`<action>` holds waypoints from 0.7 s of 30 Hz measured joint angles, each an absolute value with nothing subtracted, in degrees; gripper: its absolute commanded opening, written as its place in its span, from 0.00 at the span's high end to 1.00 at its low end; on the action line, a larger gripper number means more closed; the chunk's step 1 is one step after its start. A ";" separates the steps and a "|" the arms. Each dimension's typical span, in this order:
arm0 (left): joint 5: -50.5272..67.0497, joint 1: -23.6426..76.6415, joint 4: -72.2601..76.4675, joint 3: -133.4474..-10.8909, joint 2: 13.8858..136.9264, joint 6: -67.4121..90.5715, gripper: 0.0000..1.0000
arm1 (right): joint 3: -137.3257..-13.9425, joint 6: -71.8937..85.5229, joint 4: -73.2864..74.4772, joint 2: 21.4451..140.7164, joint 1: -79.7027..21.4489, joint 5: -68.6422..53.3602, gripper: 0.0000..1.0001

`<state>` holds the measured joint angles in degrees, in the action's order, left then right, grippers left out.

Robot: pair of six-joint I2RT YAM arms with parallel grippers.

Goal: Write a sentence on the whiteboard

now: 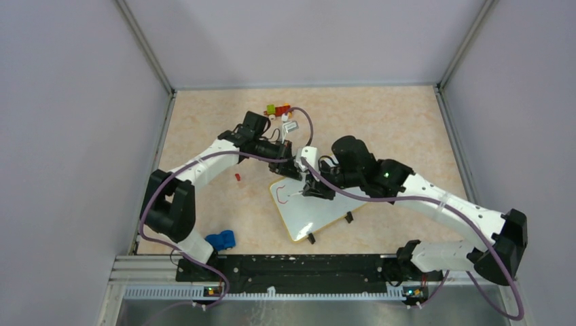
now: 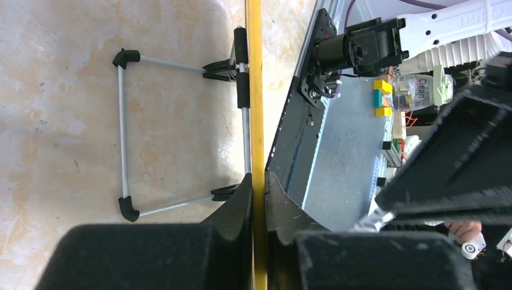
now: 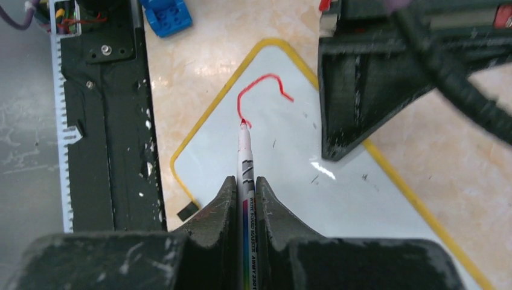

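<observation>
The whiteboard [image 1: 319, 214] lies tilted in the middle of the table, white with a yellow rim [image 2: 256, 90]. My left gripper [image 2: 258, 177] is shut on its far edge, seen edge-on in the left wrist view; the board's wire stand [image 2: 123, 136] shows behind it. My right gripper [image 3: 243, 180] is shut on a whiteboard marker [image 3: 246, 158], whose red tip is just off the board [image 3: 338, 199]. Of the sentence, only one red curved stroke [image 3: 261, 78] shows, near the board's corner. In the top view both grippers [image 1: 293, 168] [image 1: 314, 189] meet over the board's upper left part.
A blue block [image 1: 221, 239] lies near the left arm's base. Small coloured blocks [image 1: 277, 109] and a clip sit at the back. A tiny red piece [image 1: 238, 177] lies left of the board. A black rail [image 1: 292, 266] runs along the near edge; walls enclose the table.
</observation>
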<state>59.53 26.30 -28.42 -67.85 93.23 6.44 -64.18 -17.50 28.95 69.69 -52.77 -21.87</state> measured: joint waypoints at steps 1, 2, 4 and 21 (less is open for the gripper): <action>59.44 26.26 -27.94 -67.46 93.01 6.74 1.00 | -62.83 -17.54 28.95 68.77 -52.49 -22.39 1.00; 59.18 26.22 -27.46 -67.07 92.66 7.14 1.00 | -61.47 -17.58 29.17 67.64 -52.18 -22.61 1.00; 58.30 26.26 -26.37 -66.24 91.66 8.01 1.00 | -59.29 -17.91 30.13 65.06 -51.59 -22.52 1.00; 43.81 26.61 -15.57 -57.98 81.84 13.72 1.00 | -58.43 -18.46 29.63 61.32 -49.95 -21.28 1.00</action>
<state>43.81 26.61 -15.57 -57.98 81.84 13.72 -58.43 -18.46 29.63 61.32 -49.95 -21.28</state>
